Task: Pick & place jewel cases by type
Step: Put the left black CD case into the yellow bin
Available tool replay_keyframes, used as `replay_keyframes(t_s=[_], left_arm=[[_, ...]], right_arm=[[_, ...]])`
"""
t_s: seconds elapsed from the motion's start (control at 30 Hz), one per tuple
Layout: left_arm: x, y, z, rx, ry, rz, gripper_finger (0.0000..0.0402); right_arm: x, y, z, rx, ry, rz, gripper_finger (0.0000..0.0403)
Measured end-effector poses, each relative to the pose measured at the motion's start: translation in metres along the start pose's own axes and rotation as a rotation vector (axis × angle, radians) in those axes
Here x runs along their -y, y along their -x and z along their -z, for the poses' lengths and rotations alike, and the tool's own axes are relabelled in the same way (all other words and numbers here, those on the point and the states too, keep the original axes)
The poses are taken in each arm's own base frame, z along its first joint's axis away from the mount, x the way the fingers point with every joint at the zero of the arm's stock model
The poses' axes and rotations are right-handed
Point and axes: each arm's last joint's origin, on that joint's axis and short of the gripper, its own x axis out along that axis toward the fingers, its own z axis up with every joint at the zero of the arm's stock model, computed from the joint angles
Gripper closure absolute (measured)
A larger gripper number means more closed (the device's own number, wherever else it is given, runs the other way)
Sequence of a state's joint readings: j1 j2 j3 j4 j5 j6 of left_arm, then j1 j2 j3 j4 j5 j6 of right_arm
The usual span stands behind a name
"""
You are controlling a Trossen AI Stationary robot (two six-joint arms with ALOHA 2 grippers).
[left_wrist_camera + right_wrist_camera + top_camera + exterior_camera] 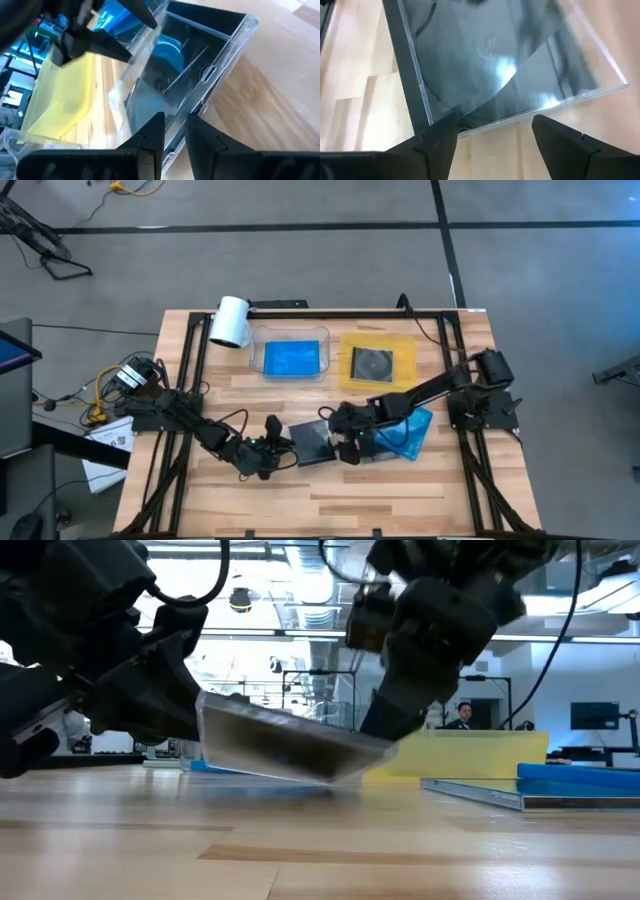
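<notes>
A grey-clear jewel case (312, 442) sits between my two grippers near the table's middle; in the low view the case (285, 745) is tilted, its left end higher. My left gripper (284, 444) is shut on its left edge. My right gripper (345, 440) is open at its right end, its fingers (440, 142) spread wide along that edge (495, 120). A blue jewel case lies partly on top of another grey-clear case under the right arm. Another blue case (292, 358) lies in the clear tray (255, 340). A grey case with a dark disc (372, 362) lies in the yellow tray (405, 345). My left gripper (175, 140) pinches the grey-clear case's left edge (176, 122) between its two fingers, coming level from the table's left. That end is lifted and the case slopes down toward the right. My right gripper: I cannot tell whether its open fingers touch the case's right end (380, 747).
A white cylinder (230, 320) lies at the table's far left corner beside the clear tray. Both trays stand along the far edge. The near half of the wooden table (330, 500) is bare. A person (462, 715) sits in the room beyond the table.
</notes>
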State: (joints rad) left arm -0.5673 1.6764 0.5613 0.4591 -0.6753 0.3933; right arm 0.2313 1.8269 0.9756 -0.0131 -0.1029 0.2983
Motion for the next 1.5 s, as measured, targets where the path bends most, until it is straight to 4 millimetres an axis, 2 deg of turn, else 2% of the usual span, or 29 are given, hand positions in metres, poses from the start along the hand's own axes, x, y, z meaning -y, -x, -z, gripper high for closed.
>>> replay_keyframes(t_s=[0.33, 0.6, 0.97, 1.3, 1.5], left_arm=[[-0.003, -0.002, 0.0, -0.002, 0.024, -0.018, 0.0346], [-0.004, -0.003, 0.001, -0.001, 0.045, 0.007, 0.0362], [-0.004, -0.003, 0.001, 0.001, 0.074, 0.012, 0.0365], [-0.003, -0.003, 0.001, 0.002, 0.096, 0.012, 0.0367], [-0.003, -0.003, 0.001, 0.001, 0.106, 0.013, 0.0367]], right_arm=[[-0.032, 0.031, -0.008, 0.123, 0.134, 0.175, 0.0154], [-0.033, 0.028, -0.002, 0.091, 0.123, 0.208, 0.0154], [-0.044, 0.032, 0.003, 0.134, 0.211, 0.377, 0.0154], [-0.076, 0.044, -0.002, 0.18, 0.403, 0.511, 0.0154], [-0.091, 0.051, -0.011, 0.196, 0.42, 0.496, 0.0154]])
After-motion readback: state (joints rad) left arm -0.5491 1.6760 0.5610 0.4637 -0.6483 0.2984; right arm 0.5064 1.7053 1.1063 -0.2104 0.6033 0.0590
